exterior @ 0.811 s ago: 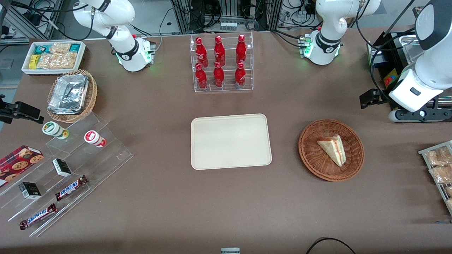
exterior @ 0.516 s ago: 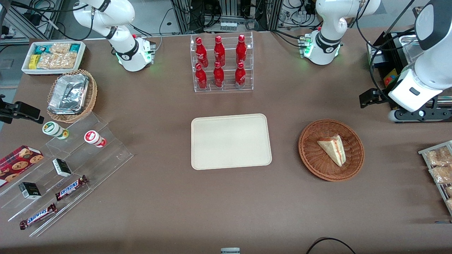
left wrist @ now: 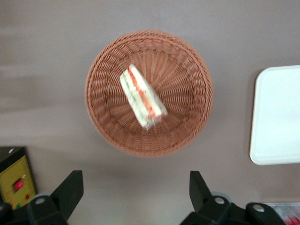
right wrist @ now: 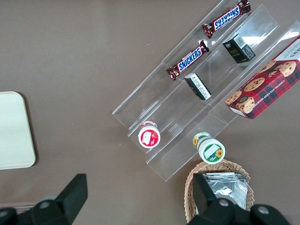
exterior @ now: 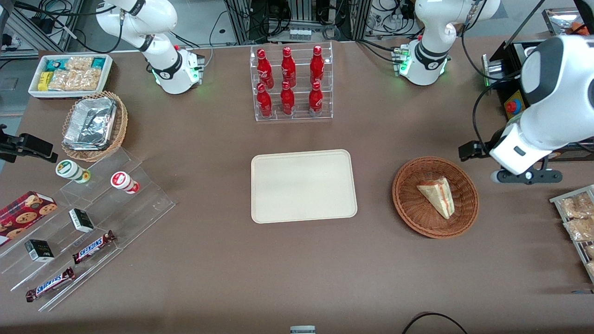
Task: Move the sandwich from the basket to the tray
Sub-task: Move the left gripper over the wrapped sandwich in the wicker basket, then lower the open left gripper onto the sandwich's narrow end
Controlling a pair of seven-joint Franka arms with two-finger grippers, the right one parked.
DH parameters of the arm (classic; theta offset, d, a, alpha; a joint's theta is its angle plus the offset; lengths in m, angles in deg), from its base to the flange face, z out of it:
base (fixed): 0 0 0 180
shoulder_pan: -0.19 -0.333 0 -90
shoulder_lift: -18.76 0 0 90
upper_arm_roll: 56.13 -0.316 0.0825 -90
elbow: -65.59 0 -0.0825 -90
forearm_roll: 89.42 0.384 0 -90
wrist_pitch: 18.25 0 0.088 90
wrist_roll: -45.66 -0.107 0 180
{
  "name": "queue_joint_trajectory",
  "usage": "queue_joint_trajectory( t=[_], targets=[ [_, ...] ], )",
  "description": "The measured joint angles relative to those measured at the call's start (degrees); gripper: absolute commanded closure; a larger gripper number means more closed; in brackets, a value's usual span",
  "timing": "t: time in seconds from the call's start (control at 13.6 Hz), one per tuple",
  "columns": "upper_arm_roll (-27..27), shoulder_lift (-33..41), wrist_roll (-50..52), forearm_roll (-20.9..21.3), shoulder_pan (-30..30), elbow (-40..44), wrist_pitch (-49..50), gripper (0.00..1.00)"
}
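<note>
**Working arm swings in over the basket's edge**

Since the earlier front frames, the white working arm at the right edge of the picture has come down and inward from the upper right corner, so its pincer (exterior: 480,157) now hangs just beside the upper right rim of the round, shallow, reddish-brown woven wicker basket (exterior: 408,204). Nothing else has shifted.

The pincer (left wrist: 136,194) stands wide open, its two black fingers spread well apart and holding nothing. The small triangular wedge of pale white bread with red and green filling, the sandwich (exterior: 437,196), lies loose in the middle of the basket (left wrist: 187,126). In the front view it sits to the lower left of the pincer, not yet under it; in the wrist view the sandwich (left wrist: 142,97) lies ahead of the open fingers, short of the gap between them.

The wedge's long axis runs on a diagonal, and its striped cut edge faces up in the wrist view. The bread looks soft and likely to squash under a hard grip; the wicker is ribbed and stiff.

The flat rectangular cream-coloured plastic tray (exterior: 260,213), smooth, round-cornered and low-rimmed, lies bare at the picture's centre on the brown table (exterior: 297,264), well apart from the basket.
</note>
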Motion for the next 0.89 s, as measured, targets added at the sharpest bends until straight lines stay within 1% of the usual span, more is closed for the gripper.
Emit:
queue_joint_trajectory(
  t=[0.3, 0.66, 0.74, 0.89],
  targets=[
    [0.19, -0.84, 0.0, 0.01, 0.08, -10.11, -12.94, 0.0],
    [0.19, -1.88, 0.19, 0.02, 0.08, -16.31, -22.46, 0.0],
    [0.18, -1.88, 1.04, 0.02, 0.08, -17.31, -24.06, 0.0],
    [0.16, -1.91, 6.05, 0.01, 0.08, -19.23, -26.97, 0.0]
  ],
)
